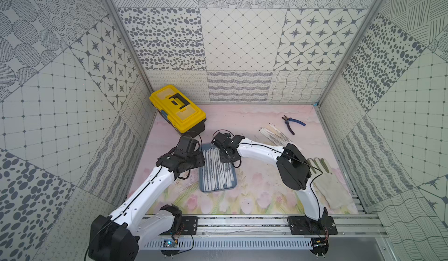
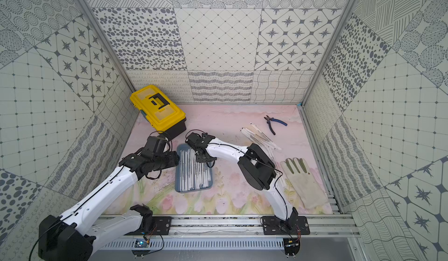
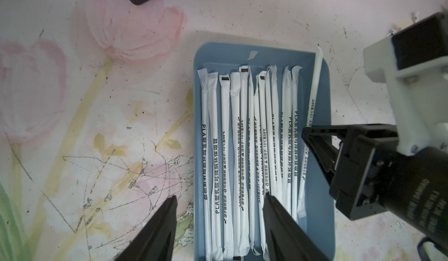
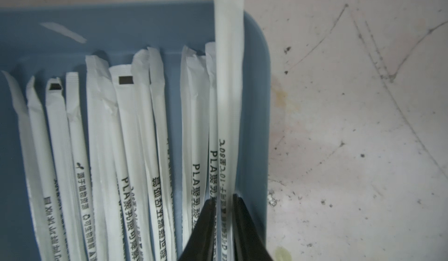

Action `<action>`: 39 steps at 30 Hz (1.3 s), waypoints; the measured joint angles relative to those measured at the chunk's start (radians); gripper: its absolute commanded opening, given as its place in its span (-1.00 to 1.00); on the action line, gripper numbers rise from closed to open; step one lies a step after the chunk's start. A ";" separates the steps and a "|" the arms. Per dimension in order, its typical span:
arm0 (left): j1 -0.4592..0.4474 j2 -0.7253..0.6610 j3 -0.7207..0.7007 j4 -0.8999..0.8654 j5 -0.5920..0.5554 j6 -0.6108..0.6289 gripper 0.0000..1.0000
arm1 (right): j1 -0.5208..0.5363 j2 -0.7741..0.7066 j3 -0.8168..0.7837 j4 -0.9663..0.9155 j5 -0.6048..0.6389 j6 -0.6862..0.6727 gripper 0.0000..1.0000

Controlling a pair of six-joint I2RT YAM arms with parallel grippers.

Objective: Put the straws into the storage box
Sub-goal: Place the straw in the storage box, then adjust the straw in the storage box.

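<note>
I see my right gripper [image 4: 223, 199] with fingers [image 4: 244, 228] narrowly at both sides of one straw [image 4: 229, 77], whose tip lies over the box [image 4: 257, 77] rim. If it grips, I cannot tell. My left gripper [image 3: 220, 196] has fingers well apart, holding nothing, above the straws [image 3: 242, 138] in the box.

In the storage box [image 1: 218, 189], left of centre on the worktop [image 1: 254, 126], straws [image 1: 215, 172] lie side by side (one reaches over its rim). Behind-right lie loose straws [image 1: 274, 136], pliers [image 1: 292, 124] just behind them; toolbox [image 1: 178, 109] behind-left, glove [image 1: 332, 187] right.
</note>
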 measured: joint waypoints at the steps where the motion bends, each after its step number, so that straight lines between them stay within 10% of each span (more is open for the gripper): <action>1: 0.000 0.000 0.000 0.000 0.002 0.000 0.22 | 0.002 0.000 0.003 -0.003 0.002 0.000 -0.58; 14: -0.029 0.031 0.054 0.010 0.018 0.005 0.20 | -0.018 -0.269 -0.116 -0.006 0.014 -0.014 -0.60; 39: -0.077 0.059 0.026 0.055 0.028 -0.021 0.20 | -0.032 0.082 0.109 0.022 0.065 -0.067 -0.83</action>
